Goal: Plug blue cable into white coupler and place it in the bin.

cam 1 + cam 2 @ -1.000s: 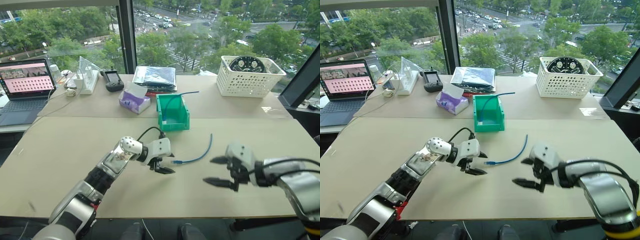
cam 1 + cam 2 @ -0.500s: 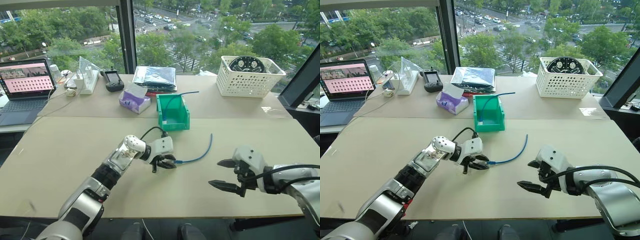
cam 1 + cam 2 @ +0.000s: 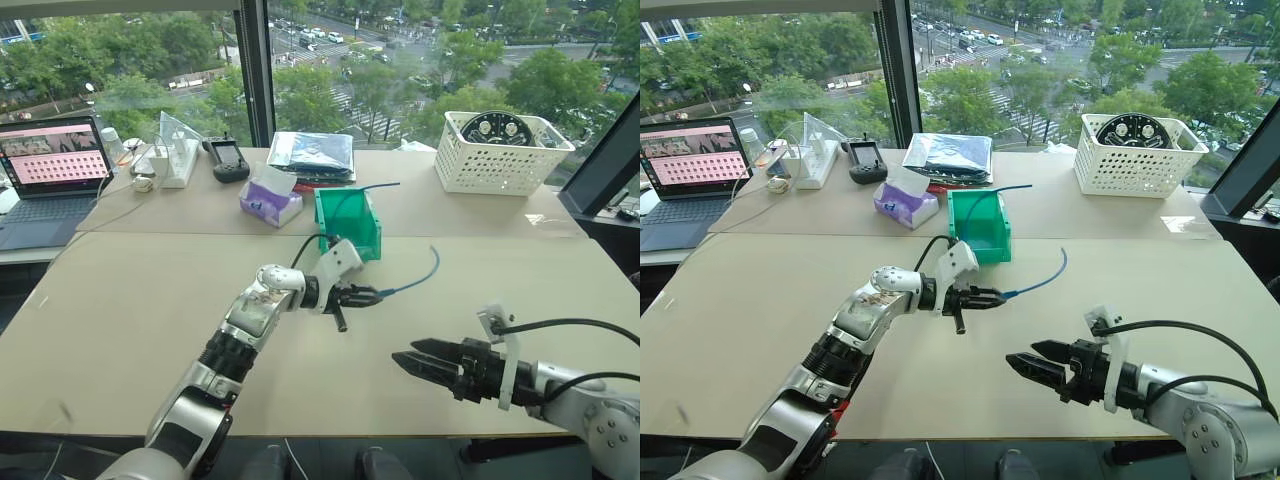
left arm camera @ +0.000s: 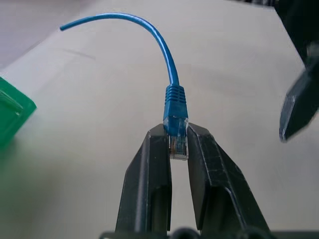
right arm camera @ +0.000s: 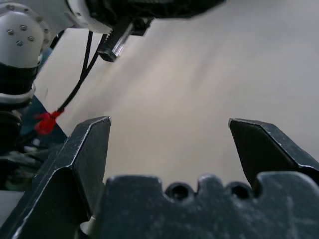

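Cable end and coupler first: the blue cable [image 4: 172, 79] has its clear plug pinched between the two black fingers of the left gripper [image 4: 178, 144], so the plug's tip is partly covered by the finger pads. No white coupler can be made out on the table [image 3: 150, 300]. The far end of the cable shows in the left wrist picture as a bare tip with no plug discernible.

From the grip, the cable's long axis runs away from the left gripper toward the robot's right and slightly toward the bin [image 3: 350, 222], rising off the table and curving upward at its free end, which hangs in the air just to the right of the bin's front corner. A second, darker cable [image 3: 362, 187] arches out of the bin's back.

Relative to the bin, the left gripper sits just in front of its lowered lip, closed on the plug. The right gripper [image 3: 428, 359] is well in front and to the right of the bin, fingers spread wide and empty, tips pointing toward the left arm
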